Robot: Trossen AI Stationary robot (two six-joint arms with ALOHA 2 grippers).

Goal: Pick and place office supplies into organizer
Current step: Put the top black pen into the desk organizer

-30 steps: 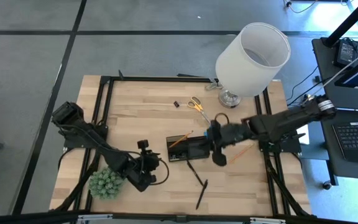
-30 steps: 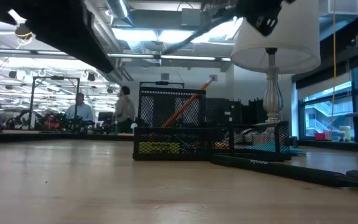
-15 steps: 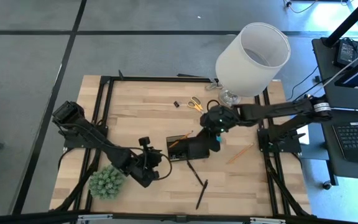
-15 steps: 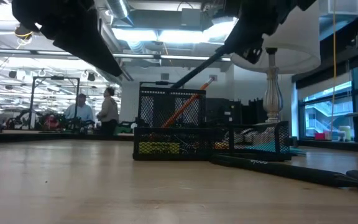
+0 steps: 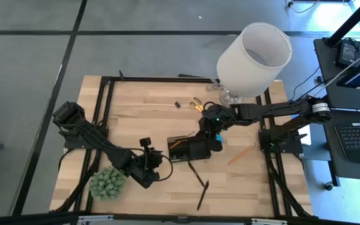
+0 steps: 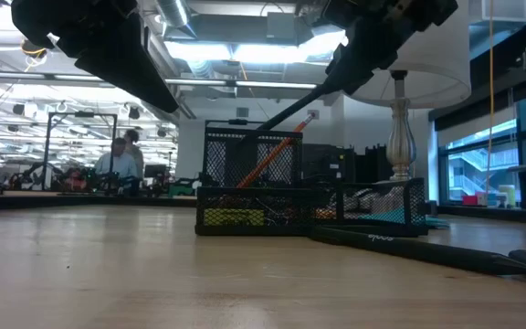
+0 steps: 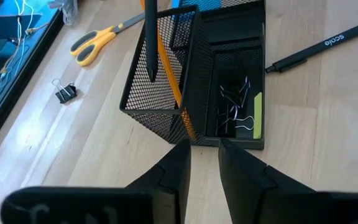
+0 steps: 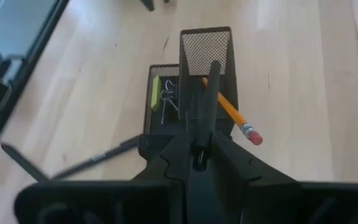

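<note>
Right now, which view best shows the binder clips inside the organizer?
Left wrist view: the binder clips lie in full sight in a low organizer compartment. Right wrist view shows them partly; low view only through mesh; high view too small.

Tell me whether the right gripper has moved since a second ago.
Yes. In the high view the right gripper, shut on a black pen, went from beside the black mesh organizer toward the white lamp.

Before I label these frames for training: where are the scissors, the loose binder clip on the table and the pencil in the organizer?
scissors (image 7: 96, 41): left wrist view, on the yellow handles.
binder clip (image 7: 65, 93): left wrist view, on its black body.
pencil (image 8: 231, 111): right wrist view, on the orange shaft near the eraser.
</note>
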